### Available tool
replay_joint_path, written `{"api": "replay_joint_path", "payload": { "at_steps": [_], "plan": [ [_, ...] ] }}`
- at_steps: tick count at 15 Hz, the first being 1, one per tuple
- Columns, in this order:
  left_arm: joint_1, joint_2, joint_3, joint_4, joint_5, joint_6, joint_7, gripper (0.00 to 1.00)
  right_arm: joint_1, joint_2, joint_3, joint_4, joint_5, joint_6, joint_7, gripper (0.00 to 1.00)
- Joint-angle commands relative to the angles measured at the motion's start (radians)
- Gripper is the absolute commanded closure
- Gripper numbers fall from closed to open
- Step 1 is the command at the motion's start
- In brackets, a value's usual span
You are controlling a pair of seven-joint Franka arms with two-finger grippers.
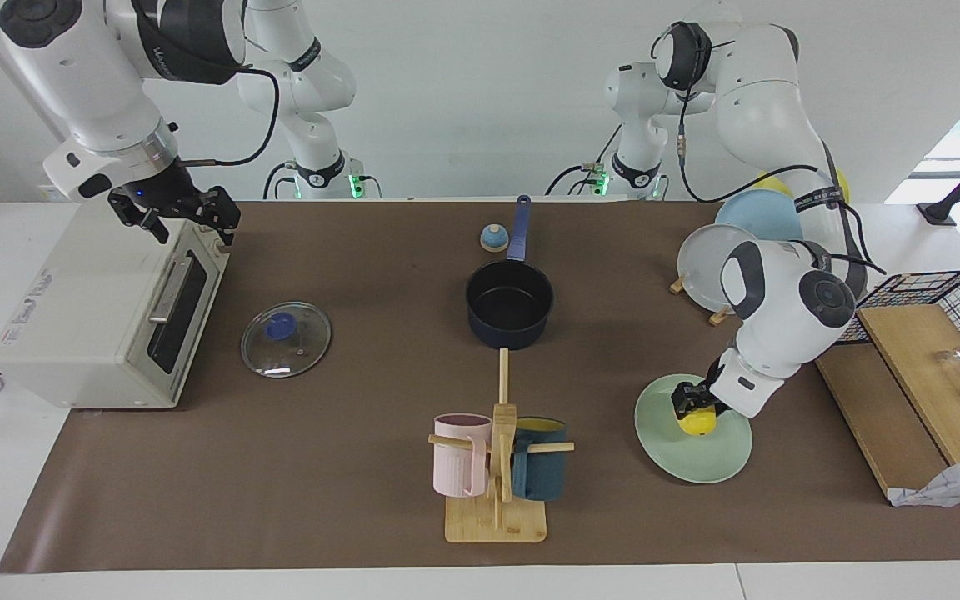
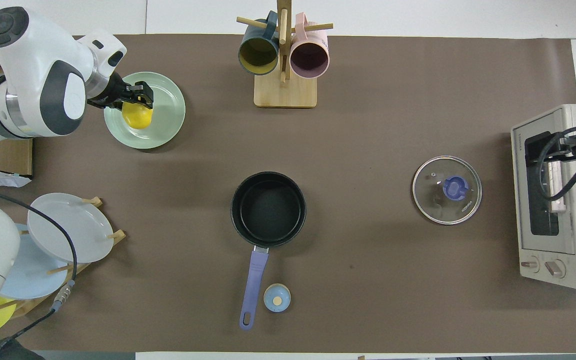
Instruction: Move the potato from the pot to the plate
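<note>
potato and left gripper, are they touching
Touching. In the facing view the left gripper is shut on the potato over the mint-green plate; whether the potato rests on it, cannot tell.

Potato [image 1: 694, 422] over plate [image 1: 701, 462]; pot [image 1: 510, 312] nearer robots.
</note>
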Motion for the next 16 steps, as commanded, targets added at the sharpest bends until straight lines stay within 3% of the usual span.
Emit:
{"api": "replay_joint_path", "payload": {
  "at_steps": [1, 2, 4, 5, 11, 16],
  "plan": [
    [0.007, -0.013, -0.004, -0.028, 0.014, 0.020, 0.019, 1.00, 0.007, 0.008, -0.009, 0.018, 0.012, -0.004, -0.021, 0.00],
    [0.007, -0.014, -0.004, -0.037, 0.014, 0.022, 0.027, 0.74, 0.021, 0.013, -0.021, 0.023, 0.012, -0.004, -0.021, 0.00],
    [0.007, -0.016, -0.004, -0.038, 0.014, 0.023, 0.028, 0.09, 0.027, 0.013, -0.053, 0.023, 0.031, -0.009, -0.023, 0.00],
    [0.007, -0.016, -0.004, -0.038, 0.014, 0.023, 0.030, 0.00, 0.036, 0.013, -0.061, 0.021, 0.033, -0.010, -0.023, 0.00],
    [0.021, -0.032, 0.004, 0.049, 0.016, -0.104, 0.030, 0.00, 0.039, 0.005, -0.061, 0.017, 0.033, -0.006, -0.021, 0.00],
    [0.053, -0.230, 0.016, 0.050, 0.010, -0.245, 0.025, 0.00, 0.039, 0.002, -0.063, 0.017, 0.035, -0.006, -0.015, 0.00]
  ]
}}
